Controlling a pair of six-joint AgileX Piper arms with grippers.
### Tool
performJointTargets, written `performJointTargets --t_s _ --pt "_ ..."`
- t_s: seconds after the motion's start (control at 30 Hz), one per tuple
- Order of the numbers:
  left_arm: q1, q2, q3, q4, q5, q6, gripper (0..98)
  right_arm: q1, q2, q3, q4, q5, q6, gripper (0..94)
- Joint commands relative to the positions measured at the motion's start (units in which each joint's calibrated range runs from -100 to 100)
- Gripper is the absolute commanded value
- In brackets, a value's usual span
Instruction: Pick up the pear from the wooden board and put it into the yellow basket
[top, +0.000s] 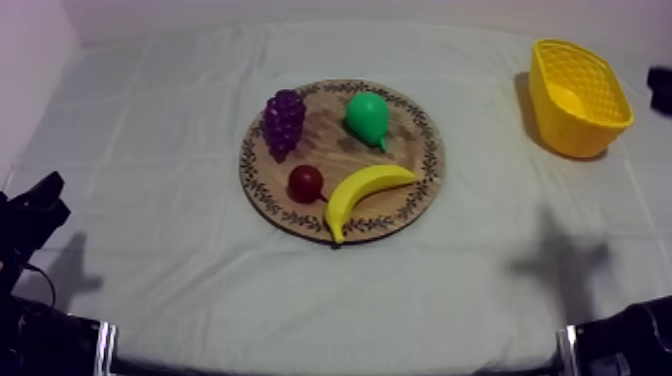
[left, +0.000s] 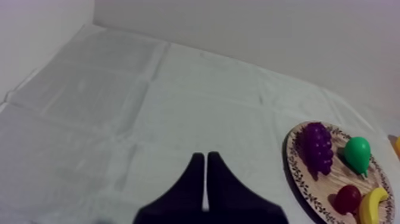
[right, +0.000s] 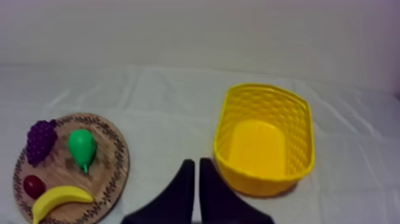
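The left hand (left: 204, 157) is clenched on nothing, its fingers pressed into a wedge over bare table (left: 178, 95). Ahead to its right lies the board (left: 333, 179), partly cut off, with the banana (left: 372, 205) clipped. The right hand (right: 196, 162) is clenched too, holding nothing, just short of the yellow basket (right: 262, 179). Farther to its left the pear (right: 81, 147) lies on the board, beside the grapes (right: 40, 140), well apart from the yellow basket.
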Motion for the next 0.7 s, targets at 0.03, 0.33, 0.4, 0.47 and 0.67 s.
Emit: performJointTargets --t_s 0.03,0.33,0.4,0.47,0.67 --pt "0.0 0.0 0.0 0.02 0.0 0.0 0.1 -0.8 13.2 -19.5 -1.3 5.3 0.1 0.4" --pt "0.0 0.0 0.0 0.02 0.0 0.0 0.1 -5.4 30.3 -34.4 -3.6 13.7 -0.2 0.4" --pt "0.0 0.0 0.0 0.02 0.0 0.0 0.1 -6.7 33.3 -36.1 -3.8 14.4 -0.5 0.4" --pt "0.0 0.0 0.0 0.02 0.0 0.0 0.1 -7.9 36.2 -37.7 -4.0 15.1 -0.8 0.4" --pt "0.0 0.0 0.0 0.02 0.0 0.0 0.1 -11.4 44.8 -42.1 -3.9 15.9 -2.4 0.5"
